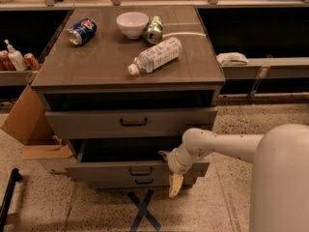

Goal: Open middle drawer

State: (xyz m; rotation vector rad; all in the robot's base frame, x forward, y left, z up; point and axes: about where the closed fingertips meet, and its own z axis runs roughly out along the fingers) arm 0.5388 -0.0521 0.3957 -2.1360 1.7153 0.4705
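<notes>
Camera view. The cabinet is a grey-brown laminate desk (96,64) with three drawers, standing at scene centre. The middle drawer (106,170), a wide flat grey-brown front with a small black bar handle (140,170) at its centre, stands pulled out towards the near side, with a dark opening above its front. The taller top drawer (87,123) sits above it, and the lowest, shortest drawer (116,182) sits just below.

My white arm (227,146) enters from the right. My pincer (175,177) is at the right end of the middle drawer's front, right of the handle, hanging downwards. It is released.

On the desk top:
- a white ceramic bowl (132,24), far centre;
- a green drinks can (154,29), lying just right of the bowl;
- a blue drinks can (81,31), lying far left;
- a clear plastic bottle (154,56), lying on its side.
</notes>
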